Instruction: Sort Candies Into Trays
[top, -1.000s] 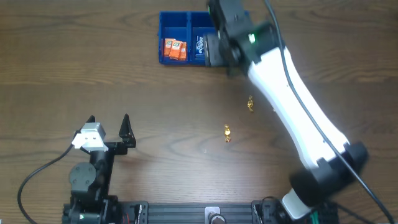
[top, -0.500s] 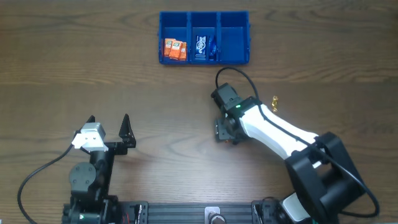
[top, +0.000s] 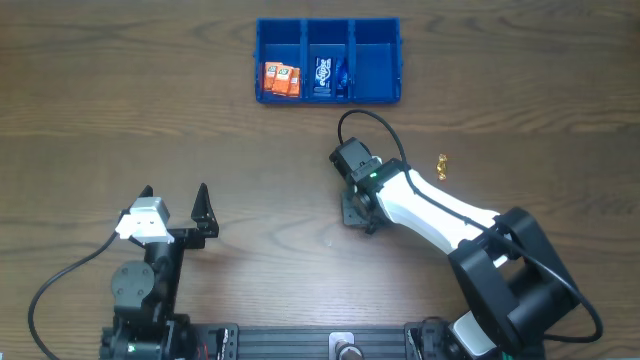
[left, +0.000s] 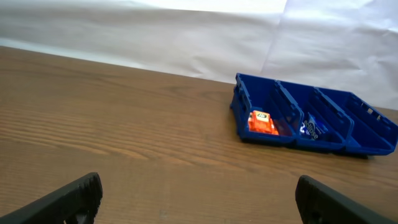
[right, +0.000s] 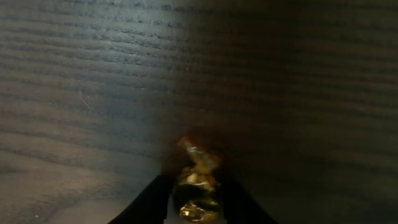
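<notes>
Right hand (right: 196, 182) is pinching the gold candy (right: 196, 191) dead centre between its fingers (right: 157, 198), wrapper twist pointing straight ahead.

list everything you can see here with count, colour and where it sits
dark brown wooden table: 1, brown, under everything
blue plastic three-compartment tray: 1, blue, far side of the table
orange candy packets: 3, orange, tray's left compartment
blue-wrapped candies: count unclear, blue, tray's middle compartment
gold foil-wrapped candies: 2, gold, one loose on the table beside the right arm, the other between the right claw's fingers
left claw: 1, black, open, near its base, holding nothing
right claw: 1, black, down at the table's middle, shut on a gold candy
</notes>
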